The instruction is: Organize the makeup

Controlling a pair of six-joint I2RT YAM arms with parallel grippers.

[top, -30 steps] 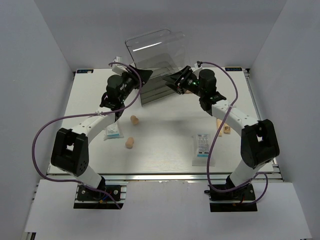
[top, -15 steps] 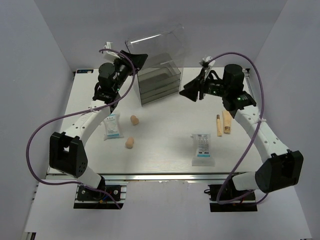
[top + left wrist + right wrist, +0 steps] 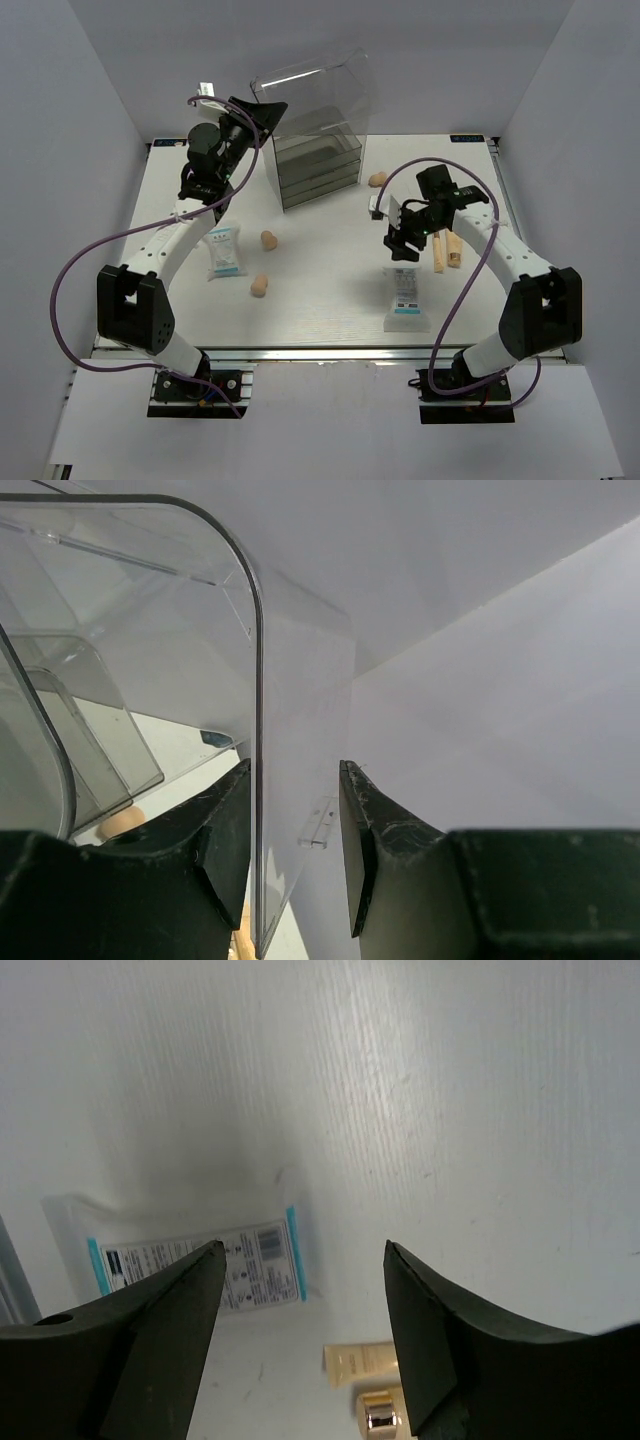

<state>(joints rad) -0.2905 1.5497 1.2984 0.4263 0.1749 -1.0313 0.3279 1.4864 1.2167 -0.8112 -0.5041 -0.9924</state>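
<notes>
Overhead view: the left arm's fingers point(image 3: 268, 110) sit at the upper left corner of the clear drawer box point(image 3: 320, 150), top centre. The right arm's fingers point(image 3: 398, 246) hang right of centre, near a sachet point(image 3: 405, 298), the stick point(image 3: 437, 252) and the tube point(image 3: 454, 247). One sponge point(image 3: 378, 180) lies right of the box, and two other sponges point(image 3: 269, 240) and a second sachet point(image 3: 224, 252) lie left of centre on the desk point(image 3: 330, 320).

Left wrist view: the fingers stand narrowly apart with the box's clear edge between them; whether they pinch it cannot be told.

Right wrist view: the fingers are spread wide and empty, above the desk; the sachet is at lower left.
</notes>
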